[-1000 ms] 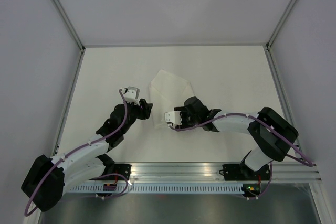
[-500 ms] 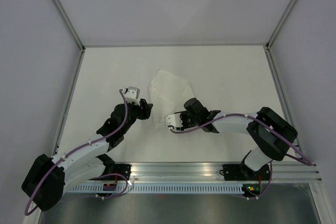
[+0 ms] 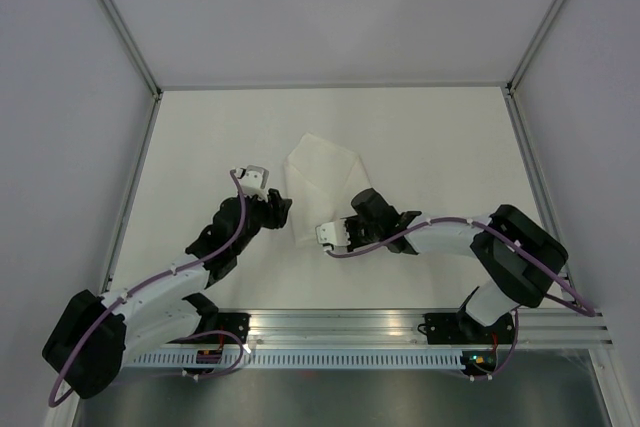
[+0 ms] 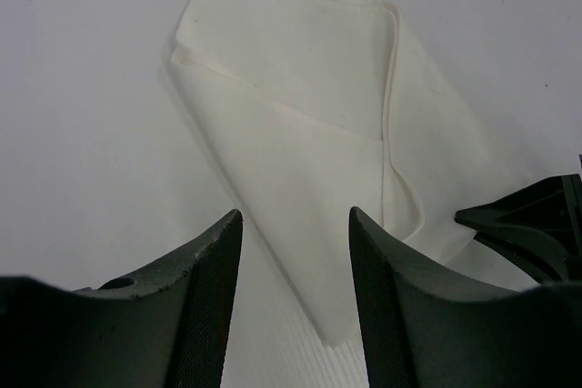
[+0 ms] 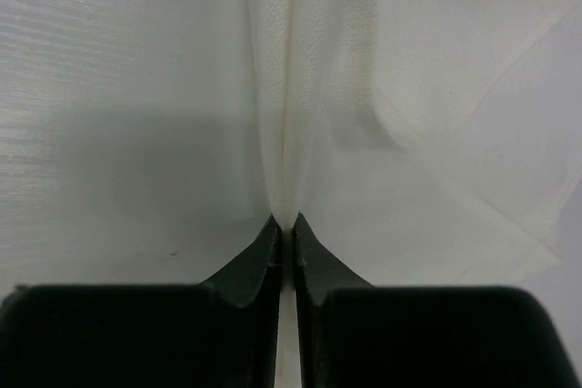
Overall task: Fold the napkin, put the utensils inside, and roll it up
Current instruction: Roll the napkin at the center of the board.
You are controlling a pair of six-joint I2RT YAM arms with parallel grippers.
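Right wrist: we have right fingers (image 5: 250, 274) clenched on a raised ridge of the soft, light napkin (image 5: 336, 88) mid-counter (image 3: 430, 137), left fingers (image 4: 195, 288) released off its left edge; we'd grip hems, since it'll likely slump.

left gripper (image 4: 296, 215) spread, seemingly well up beside napkin (image 4: 309, 124)

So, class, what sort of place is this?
Probably a robotics test cell: white tabletop walled by plain grey panels, two black-and-white arms bolted to an aluminium rail, one white cloth napkin.
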